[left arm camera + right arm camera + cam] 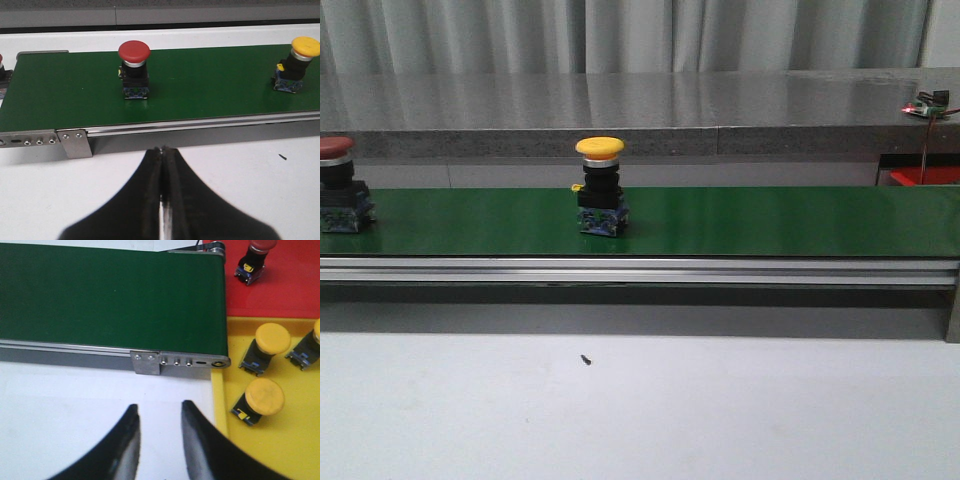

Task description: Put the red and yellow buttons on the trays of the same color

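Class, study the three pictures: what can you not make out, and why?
- Red tray, right wrist view: cut off by the picture's edges.
- Third yellow button, same view: mostly beyond the edge.
- Red button, front view: partly cut off.
- Speck on the table: too small to identify.
- Both arms: absent from the front view.

A long dark green belt (740, 220) runs across the white surface (720, 410), edged by a silver metal rail (640, 270). A small dark speck (586, 359) lies on the surface before it. Grey curtains (620, 35) hang behind.
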